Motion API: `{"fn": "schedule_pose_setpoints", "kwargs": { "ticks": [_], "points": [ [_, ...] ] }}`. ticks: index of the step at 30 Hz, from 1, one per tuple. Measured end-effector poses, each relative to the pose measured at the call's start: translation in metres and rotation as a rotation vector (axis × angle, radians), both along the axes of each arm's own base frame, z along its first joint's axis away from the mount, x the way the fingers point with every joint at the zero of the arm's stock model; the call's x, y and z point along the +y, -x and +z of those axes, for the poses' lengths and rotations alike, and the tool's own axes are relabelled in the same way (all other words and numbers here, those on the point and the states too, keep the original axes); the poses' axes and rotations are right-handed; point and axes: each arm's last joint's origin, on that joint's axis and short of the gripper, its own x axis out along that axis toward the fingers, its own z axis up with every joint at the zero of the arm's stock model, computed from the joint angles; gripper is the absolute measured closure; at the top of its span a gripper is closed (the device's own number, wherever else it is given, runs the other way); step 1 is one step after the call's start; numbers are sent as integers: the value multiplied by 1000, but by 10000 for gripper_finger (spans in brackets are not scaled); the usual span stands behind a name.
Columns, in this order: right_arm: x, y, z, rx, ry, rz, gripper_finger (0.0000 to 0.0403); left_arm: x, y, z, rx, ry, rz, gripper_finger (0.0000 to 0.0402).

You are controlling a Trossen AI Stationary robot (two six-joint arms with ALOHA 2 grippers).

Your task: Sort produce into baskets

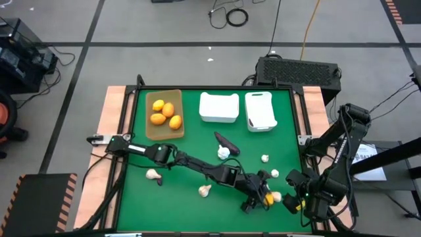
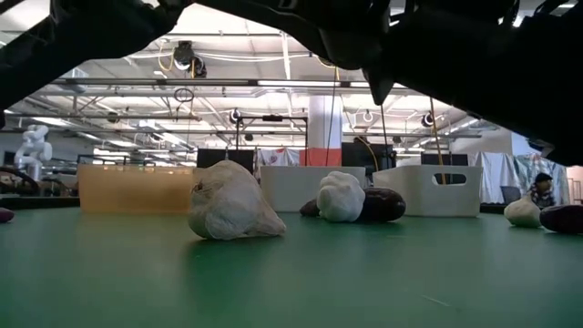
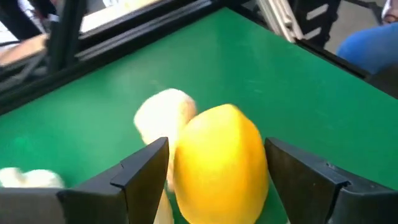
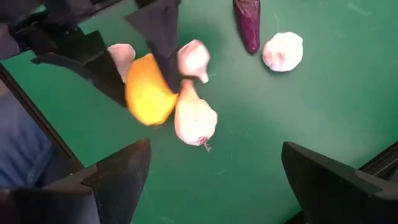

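Green worktop (image 1: 197, 158): left claw (image 1: 262, 196) has a yellow fruit (image 3: 219, 163) between its open fingers, a garlic bulb (image 4: 194, 119) touching just beside. Right claw (image 4: 211, 180) hovers spread above them, holding nothing. Baskets lie side by side.

Even, bright overhead light fills the room; ceiling lamps (image 2: 187, 56) glare white in the low view, where a dark arm (image 2: 437, 55) looms as a black silhouette. The green table (image 1: 197, 151) shows only soft, short shadows. The yellow fruit (image 3: 219, 163) in the left wrist view is blurred, and so is the background
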Motion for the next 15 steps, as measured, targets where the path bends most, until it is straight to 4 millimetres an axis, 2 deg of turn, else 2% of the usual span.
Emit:
{"fn": "schedule_pose_setpoints", "kwargs": {
  "ticks": [15],
  "points": [
    [0,0,0,0,3,4,51,-1,2,-3,36,-11,-2,133]
  ]
}}
